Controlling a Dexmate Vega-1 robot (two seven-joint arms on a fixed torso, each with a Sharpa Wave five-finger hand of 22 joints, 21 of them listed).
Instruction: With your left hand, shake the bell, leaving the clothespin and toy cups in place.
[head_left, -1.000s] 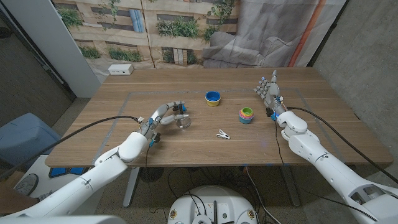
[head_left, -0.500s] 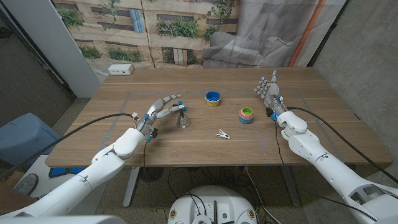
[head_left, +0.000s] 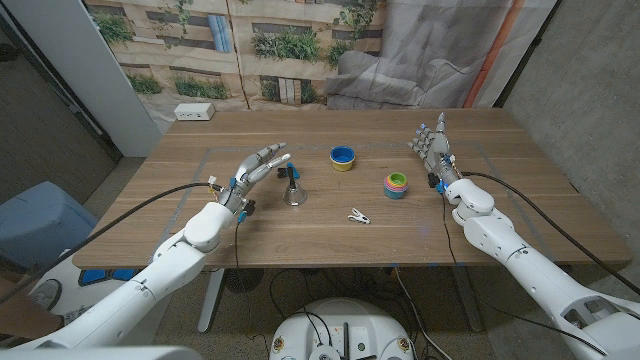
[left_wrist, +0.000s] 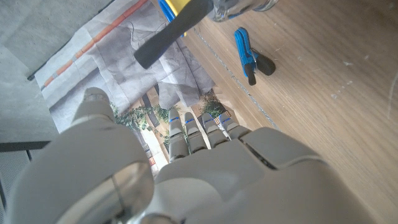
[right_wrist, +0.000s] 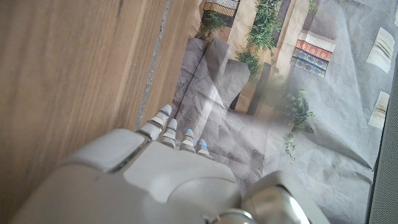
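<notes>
one bell (head_left: 294, 189) stands upright just left of the clothespin (head_left: 358, 215), handle up, with the left hand (head_left: 256, 168) nearest, just beside its left, fingers apart and holding nothing.

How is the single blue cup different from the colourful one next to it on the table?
The blue cup is one low bowl, yellow outside and blue inside, with an open, empty mouth. The stacked cups are several nested together, showing bands of pink, blue, yellow and green, so they stand taller. The blue cup sits farther from the robot; the stack sits nearer the right hand. Both stand upright, untouched.
</notes>
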